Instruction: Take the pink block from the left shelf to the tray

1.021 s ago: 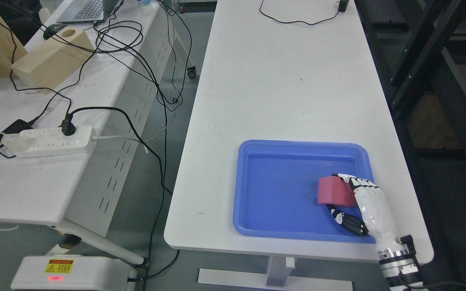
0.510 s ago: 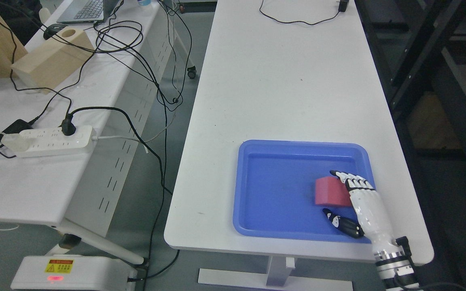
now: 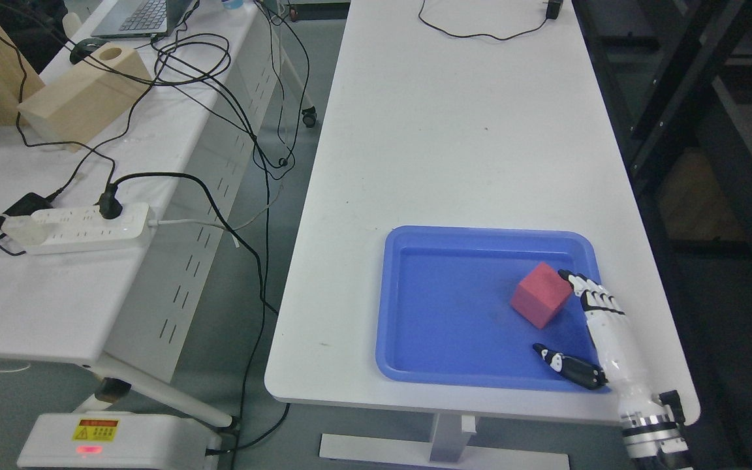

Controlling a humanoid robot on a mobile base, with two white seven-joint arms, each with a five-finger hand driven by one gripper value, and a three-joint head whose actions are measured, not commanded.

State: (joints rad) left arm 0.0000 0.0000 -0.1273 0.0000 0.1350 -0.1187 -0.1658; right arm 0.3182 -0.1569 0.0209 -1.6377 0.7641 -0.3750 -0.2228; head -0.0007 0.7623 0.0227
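The pink block [image 3: 541,294] lies turned at an angle inside the blue tray [image 3: 441,365], toward its right side. My right hand [image 3: 562,323] reaches in from the lower right over the tray's right edge. It is open, with the fingers [image 3: 595,297] straight just to the right of the block and the thumb [image 3: 568,367] spread out below it. Nothing is held. A fingertip is very near the block's right corner; whether it touches is unclear. My left hand does not show.
The tray sits near the front right of a long white table [image 3: 467,130]. A black cable [image 3: 474,32] lies at its far end. To the left stands another table with a power strip [image 3: 79,227], cables and a wooden box [image 3: 82,94]. Dark shelving [image 3: 709,98] is on the right.
My right hand has opened and let go of the pink block, then drawn back to the right. The block now rests in the tray, rotated from before.
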